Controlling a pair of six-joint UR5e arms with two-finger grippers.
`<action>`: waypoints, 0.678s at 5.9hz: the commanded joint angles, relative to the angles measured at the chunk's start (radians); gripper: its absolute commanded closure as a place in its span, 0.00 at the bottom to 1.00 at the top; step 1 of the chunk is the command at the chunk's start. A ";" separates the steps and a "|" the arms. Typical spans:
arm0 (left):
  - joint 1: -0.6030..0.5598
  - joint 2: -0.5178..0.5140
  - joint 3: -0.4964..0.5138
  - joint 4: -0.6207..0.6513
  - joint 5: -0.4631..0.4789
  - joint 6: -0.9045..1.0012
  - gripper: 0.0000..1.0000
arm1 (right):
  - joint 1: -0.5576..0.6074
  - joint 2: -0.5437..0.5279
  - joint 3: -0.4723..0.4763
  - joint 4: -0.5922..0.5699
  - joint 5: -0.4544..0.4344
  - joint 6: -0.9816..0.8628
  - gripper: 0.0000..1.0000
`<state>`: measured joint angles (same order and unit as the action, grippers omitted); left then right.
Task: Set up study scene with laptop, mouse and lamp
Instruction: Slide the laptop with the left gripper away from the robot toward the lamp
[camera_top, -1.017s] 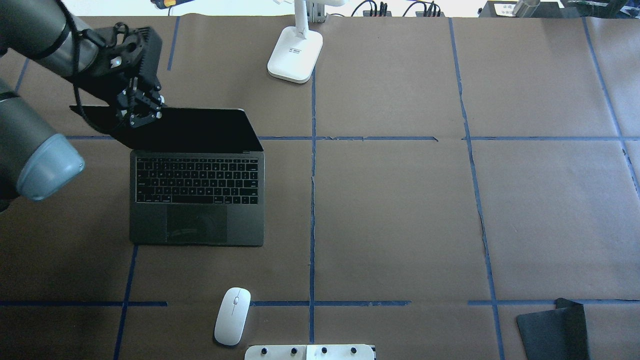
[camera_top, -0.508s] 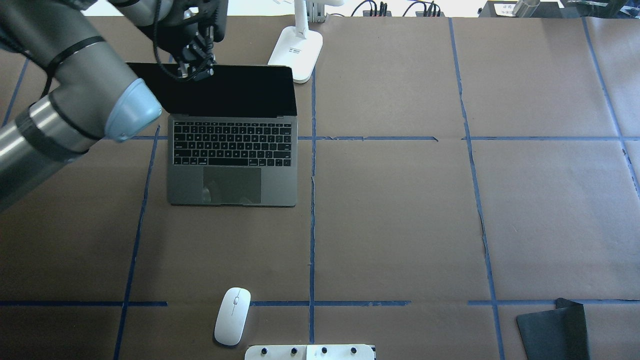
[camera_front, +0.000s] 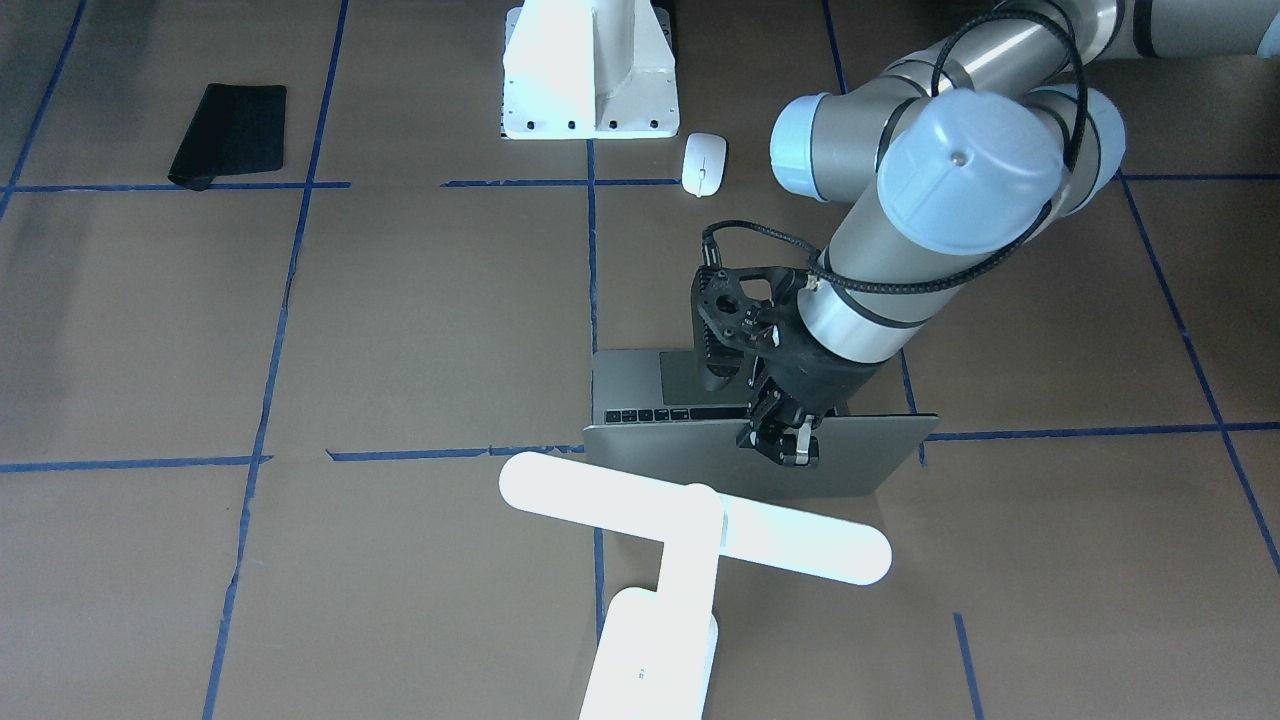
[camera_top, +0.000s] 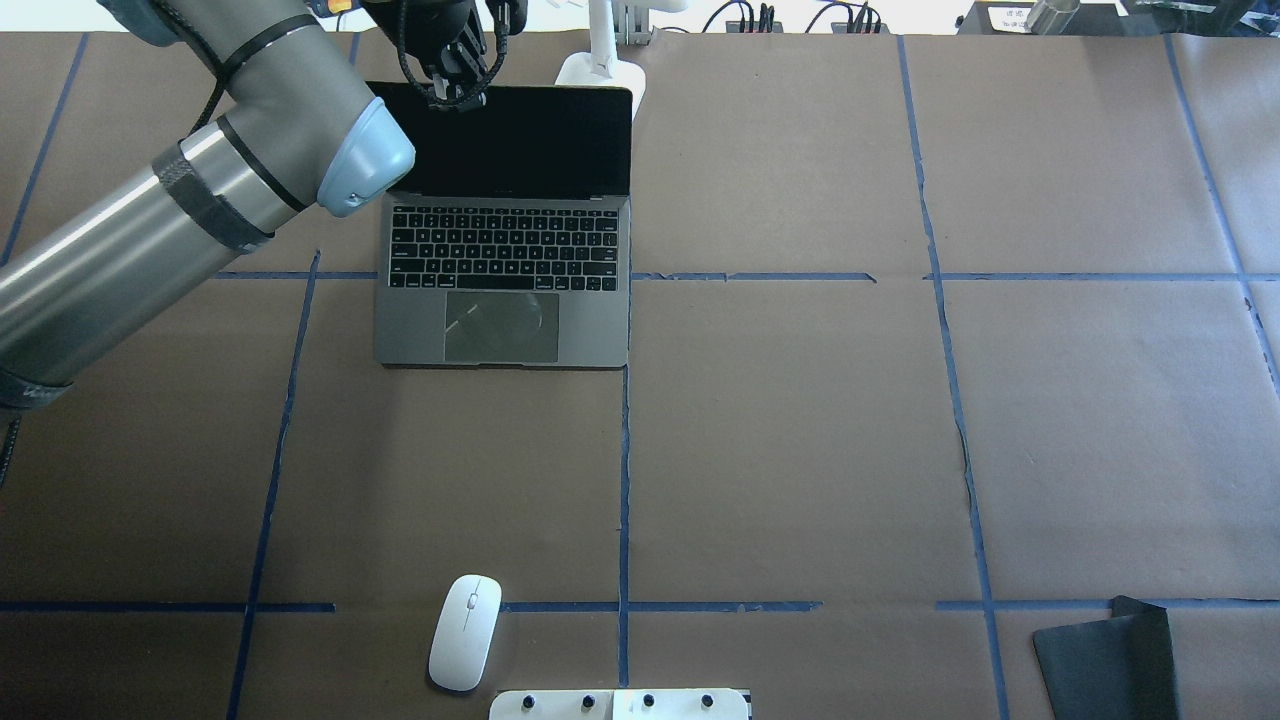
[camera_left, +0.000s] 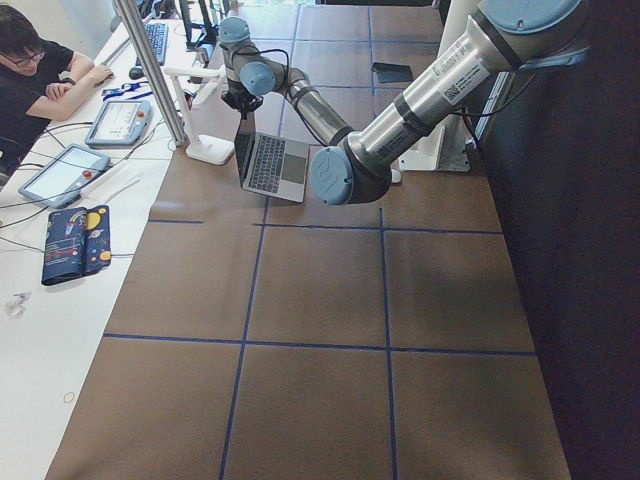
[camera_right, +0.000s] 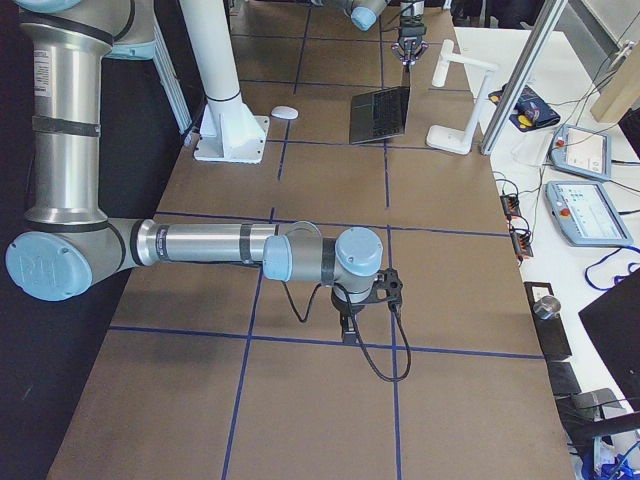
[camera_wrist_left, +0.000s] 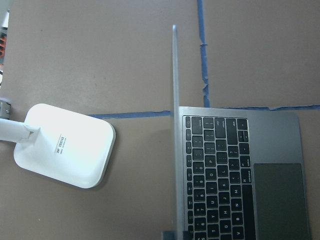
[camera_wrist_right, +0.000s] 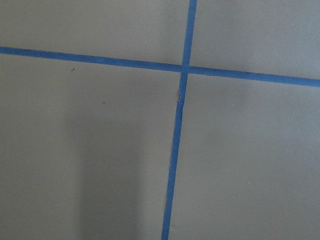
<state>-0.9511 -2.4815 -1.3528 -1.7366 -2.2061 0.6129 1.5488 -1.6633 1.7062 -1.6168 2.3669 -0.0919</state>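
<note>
The laptop (camera_top: 505, 300) stands open at the far left of the table, its dark screen upright and its grey lid back (camera_front: 870, 458) facing the lamp. My left gripper (camera_top: 458, 92) is shut on the lid's top edge (camera_front: 790, 450). The white lamp (camera_front: 700, 520) stands just behind the laptop; its base (camera_wrist_left: 65, 145) lies beside the lid's edge, a small gap apart. The white mouse (camera_top: 465, 630) lies alone near the front edge. My right gripper (camera_right: 350, 325) hangs low over bare table far to the right; I cannot tell whether it is open or shut.
A black mat (camera_top: 1105, 660) lies at the front right corner. The white bolted pedestal (camera_front: 590, 80) stands at the robot's side, close to the mouse. A person (camera_left: 30, 70) sits at the side desk with pendants and cables beyond the lamp.
My left gripper, holding the lid, has dragged the laptop away from the robot and to the right, up close to the lamp. The mouse and mat have not moved.
</note>
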 joint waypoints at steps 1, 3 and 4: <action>0.000 -0.005 0.037 -0.043 0.009 -0.037 0.81 | 0.000 -0.001 0.000 -0.002 0.000 0.001 0.00; 0.000 -0.004 0.018 -0.046 0.009 -0.104 0.69 | 0.000 -0.001 -0.002 -0.002 0.000 0.001 0.00; -0.003 0.002 -0.014 -0.037 0.009 -0.101 0.60 | 0.000 -0.001 -0.002 -0.002 0.000 0.001 0.00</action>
<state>-0.9520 -2.4830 -1.3417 -1.7793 -2.1967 0.5149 1.5493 -1.6643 1.7044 -1.6183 2.3669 -0.0905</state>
